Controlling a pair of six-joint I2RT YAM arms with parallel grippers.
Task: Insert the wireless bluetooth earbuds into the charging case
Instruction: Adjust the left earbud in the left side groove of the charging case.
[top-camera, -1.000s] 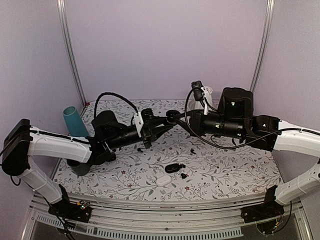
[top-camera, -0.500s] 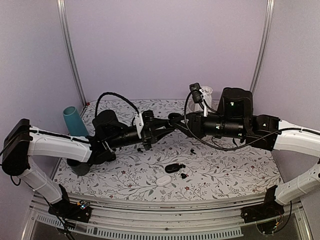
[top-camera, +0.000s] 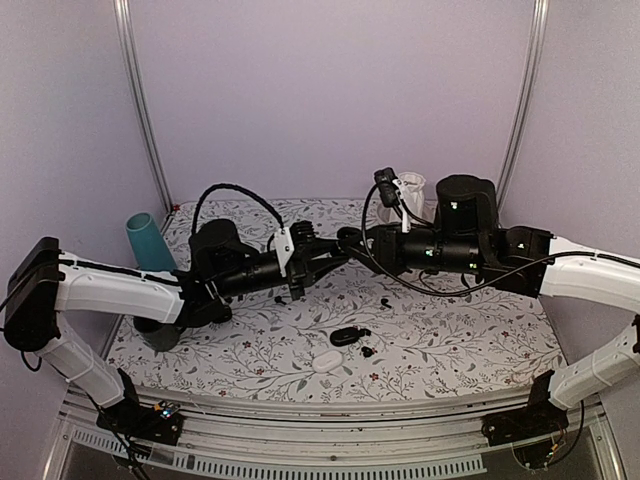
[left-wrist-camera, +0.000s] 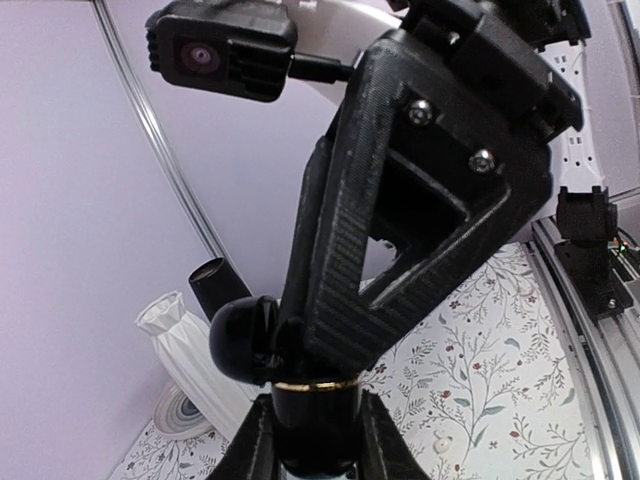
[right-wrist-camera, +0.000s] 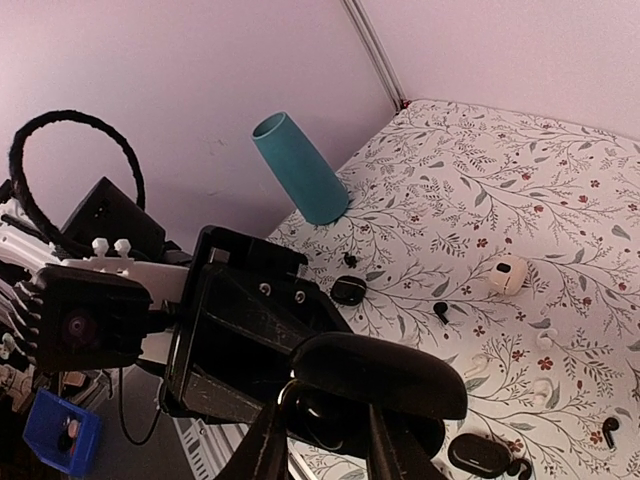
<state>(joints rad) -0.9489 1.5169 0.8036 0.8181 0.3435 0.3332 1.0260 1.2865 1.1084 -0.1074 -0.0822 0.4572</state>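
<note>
My left gripper (top-camera: 338, 252) is shut on an open black charging case (left-wrist-camera: 315, 405) with a gold rim, held up above the middle of the table. Its round lid (left-wrist-camera: 238, 338) hangs open to one side. My right gripper (top-camera: 352, 242) meets it from the right. Its fingers (right-wrist-camera: 268, 440) stand close together with the tips down in the case mouth under the lid (right-wrist-camera: 380, 375). They seem to be closing on a glossy black earbud that hardly shows. More black earbuds (top-camera: 384, 302) (right-wrist-camera: 440, 311) lie loose on the flowered table.
A second black case (top-camera: 345, 336) and a white case (top-camera: 326, 362) lie near the front. A teal cup (top-camera: 148, 243) stands at the left. A white pleated vase (left-wrist-camera: 195, 350), a black cup (left-wrist-camera: 215, 285) and a white earbud (left-wrist-camera: 440, 437) are at the back.
My right gripper has opened a little at the case that the left gripper holds. The left gripper has stayed almost still with the case.
</note>
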